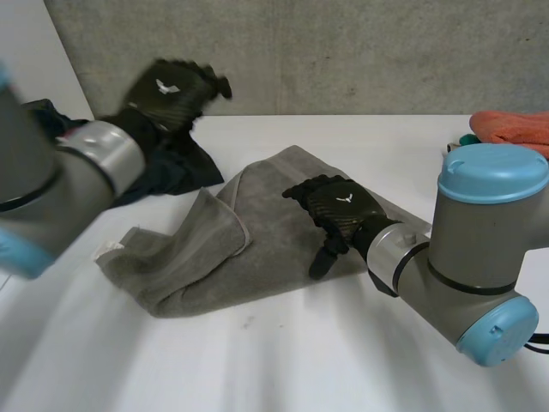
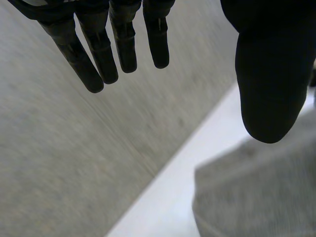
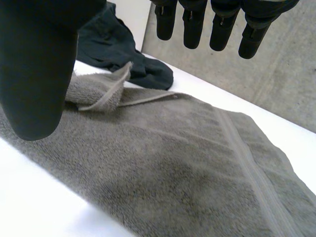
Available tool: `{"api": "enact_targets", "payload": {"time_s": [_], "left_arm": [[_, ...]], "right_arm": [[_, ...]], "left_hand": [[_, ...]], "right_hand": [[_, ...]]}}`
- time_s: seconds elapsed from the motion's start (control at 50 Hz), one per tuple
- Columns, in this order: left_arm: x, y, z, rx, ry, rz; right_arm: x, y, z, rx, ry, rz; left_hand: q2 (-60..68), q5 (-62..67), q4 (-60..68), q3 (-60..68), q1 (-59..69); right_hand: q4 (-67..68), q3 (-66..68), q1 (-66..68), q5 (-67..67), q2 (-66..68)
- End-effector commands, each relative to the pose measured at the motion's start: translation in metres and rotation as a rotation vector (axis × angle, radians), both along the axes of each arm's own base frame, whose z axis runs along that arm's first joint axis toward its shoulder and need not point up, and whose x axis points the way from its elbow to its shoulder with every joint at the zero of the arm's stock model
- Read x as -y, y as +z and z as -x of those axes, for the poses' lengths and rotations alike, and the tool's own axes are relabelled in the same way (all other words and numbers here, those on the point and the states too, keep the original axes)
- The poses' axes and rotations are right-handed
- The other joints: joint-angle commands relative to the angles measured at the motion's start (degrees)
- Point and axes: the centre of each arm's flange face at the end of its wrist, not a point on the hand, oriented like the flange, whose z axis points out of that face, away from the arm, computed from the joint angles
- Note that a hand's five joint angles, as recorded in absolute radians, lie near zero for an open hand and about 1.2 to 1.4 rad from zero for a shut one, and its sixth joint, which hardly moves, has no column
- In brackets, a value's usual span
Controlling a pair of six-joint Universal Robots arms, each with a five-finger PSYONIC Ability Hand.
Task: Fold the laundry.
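A grey towel [image 1: 249, 232] lies rumpled in the middle of the white table [image 1: 283, 352], its left part folded over itself. My right hand [image 1: 339, 206] hovers over the towel's right half, palm down, open and holding nothing. In the right wrist view the towel [image 3: 187, 163] spreads under the straight fingers [image 3: 217, 29], with a folded corner beyond them. My left hand [image 1: 176, 90] is raised above the table's far left, open, over a dark garment [image 1: 176, 163]. In the left wrist view its fingers [image 2: 113, 44] are straight and apart from the towel [image 2: 256, 192].
The dark garment [image 3: 118, 49] lies crumpled at the far left, clear of the towel's far corner. An orange cloth [image 1: 515, 127] lies at the far right edge. A grey concrete wall [image 1: 343, 51] stands behind the table.
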Motion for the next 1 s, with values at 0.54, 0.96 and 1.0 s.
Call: {"api": "enact_targets", "payload": {"time_s": [0.54, 0.96, 1.0], "left_arm": [[0.055, -0.035, 0.014, 0.334, 0.114, 0.014], [-0.154, 0.106, -0.054, 0.164, 0.061, 0.370], [-0.164, 0.110, -0.058, 0.147, 0.059, 0.397]], "right_arm": [[0.046, 0.005, 0.034, -0.099, -0.079, 0.117], [0.104, -0.019, -0.095, 0.054, 0.305, 0.375], [0.093, -0.030, -0.107, 0.066, 0.356, 0.355]], "left_hand": [[56.33, 57.26, 57.02, 56.27, 56.08], [56.33, 57.26, 57.02, 56.27, 56.08], [56.33, 57.26, 57.02, 56.27, 56.08]], "right_hand": [[-1.98, -1.75, -3.18, -2.75, -2.05], [-1.98, -1.75, -3.18, -2.75, -2.05], [-1.98, -1.75, -3.18, -2.75, -2.05]]}}
